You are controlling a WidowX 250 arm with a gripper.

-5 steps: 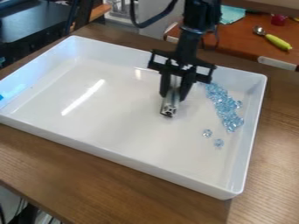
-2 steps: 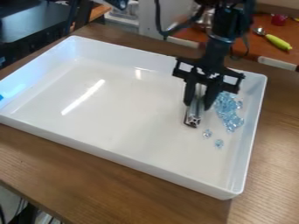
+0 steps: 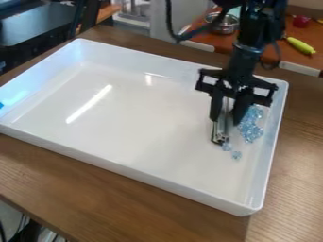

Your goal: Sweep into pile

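Brown wooden tabletop [image 3: 157, 208]: bears the white, rectangular, high-walled tray [image 3: 126, 169] in which the sweeping is done.
Nearest stray: a clear pale-blue bead [image 3: 236, 155] on the tray floor, apart from the main group; still to be brought in.
Second stray: another pale-blue bead [image 3: 226, 147], just beside the lower end of the tool; it too looks left to do.
Silvery metal bar tool [image 3: 220, 132]: slants down to the tray floor, on the side of the beads away from the nearby short wall.
Main group: a loose, drawn-out cluster of pale-blue beads [image 3: 252, 126] near that wall; mostly gathered, I judge, though not yet a compact pile.
Black two-finger pincer [image 3: 226, 117]: clamped on the bar, over the tray.
Progress: well along; strays to join, cluster to tighten.
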